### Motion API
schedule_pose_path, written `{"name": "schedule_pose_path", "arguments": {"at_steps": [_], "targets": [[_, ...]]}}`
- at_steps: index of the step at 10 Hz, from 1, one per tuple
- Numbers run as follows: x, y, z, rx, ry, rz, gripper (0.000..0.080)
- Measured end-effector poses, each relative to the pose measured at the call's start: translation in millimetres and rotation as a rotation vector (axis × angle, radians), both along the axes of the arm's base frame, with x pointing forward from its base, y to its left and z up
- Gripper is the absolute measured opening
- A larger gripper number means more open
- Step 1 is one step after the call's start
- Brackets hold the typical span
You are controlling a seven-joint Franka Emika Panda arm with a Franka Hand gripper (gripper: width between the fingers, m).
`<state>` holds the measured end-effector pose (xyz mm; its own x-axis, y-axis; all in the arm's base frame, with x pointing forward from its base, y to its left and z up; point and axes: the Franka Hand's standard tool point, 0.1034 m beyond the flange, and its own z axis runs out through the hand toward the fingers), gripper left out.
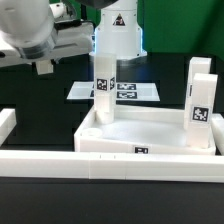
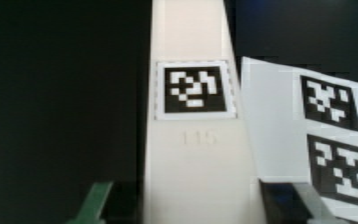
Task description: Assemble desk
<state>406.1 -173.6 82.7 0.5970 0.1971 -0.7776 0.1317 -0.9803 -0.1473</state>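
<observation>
While the dark bench (image 1: pixel 30 190) carries everything, the biggest piece on it is the white tabletop (image 1: pixel 150 135), lying rim-up against the low border rail (image 1: pixel 60 160) at the near edge. Three legs already stand upright in the tabletop: two at its corners toward the exterior view's right (image 1: pixel 199 95), one at its far corner toward the exterior view's left (image 1: pixel 104 88). Behind the tabletop lies the flat marker board (image 1: pixel 135 92).

The arm's white body fills the upper part of the exterior view toward its left, well above the tabletop. In the wrist view the claw (image 2: pixel 179 200) has its green fingertips (image 2: pixel 98 200) closed on either side of a tagged leg (image 2: pixel 190 110), so it reads as gripping. The leg's long axis runs straight away from the claw, between the fingers, with the marker board (image 2: pixel 327 120) just beside it. I judge that keeping the grip square across that axis is what matters next.
</observation>
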Motion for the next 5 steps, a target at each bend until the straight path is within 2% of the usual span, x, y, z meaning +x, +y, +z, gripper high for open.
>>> {"name": "schedule_pose_path", "arguments": {"at_steps": [1, 2, 3, 4, 5], "targets": [[1.1, 2.4, 2.7, 0.0, 0.012, -0.011, 0.029], [12.9, 4.3, 10.6, 0.009, -0.033, -0.024, 0.029], [24.5, 5.2, 27.2, 0.017, -0.09, -0.029, 0.029], [31.7, 1.4, 24.0, 0.014, -0.187, -0.027, 0.029], [29.8, 1.7, 23.8, 0.021, -0.24, -0.037, 0.029]]}}
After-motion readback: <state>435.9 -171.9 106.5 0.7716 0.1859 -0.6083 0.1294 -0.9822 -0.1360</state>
